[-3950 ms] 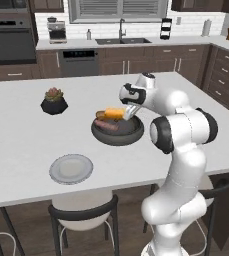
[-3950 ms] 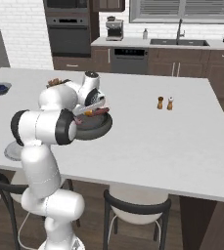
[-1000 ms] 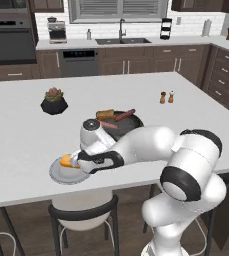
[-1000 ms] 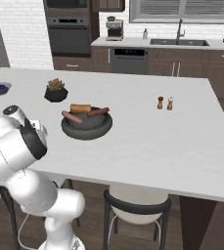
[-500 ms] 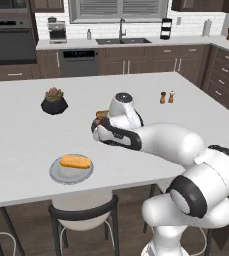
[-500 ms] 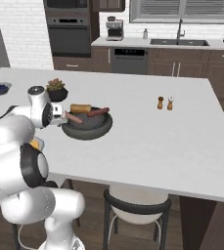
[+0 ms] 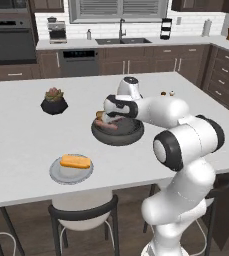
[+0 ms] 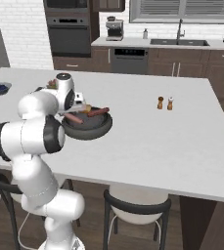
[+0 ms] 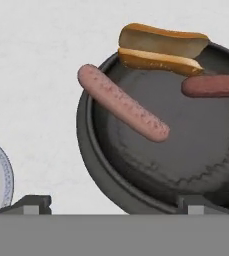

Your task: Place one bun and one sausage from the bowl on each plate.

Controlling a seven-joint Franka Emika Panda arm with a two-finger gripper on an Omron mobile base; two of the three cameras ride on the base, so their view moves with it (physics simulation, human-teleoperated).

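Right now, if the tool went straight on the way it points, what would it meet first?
Most likely the bowl: the open tool looks down into its dark floor, just short of the nearer sausage. Depth is hard to judge.

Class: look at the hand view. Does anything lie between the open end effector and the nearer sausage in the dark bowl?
Nothing visible does. The open end effector sits above the bowl, and the nearer sausage lies uncovered, one end propped on the rim. The bun and second sausage lie beyond it.
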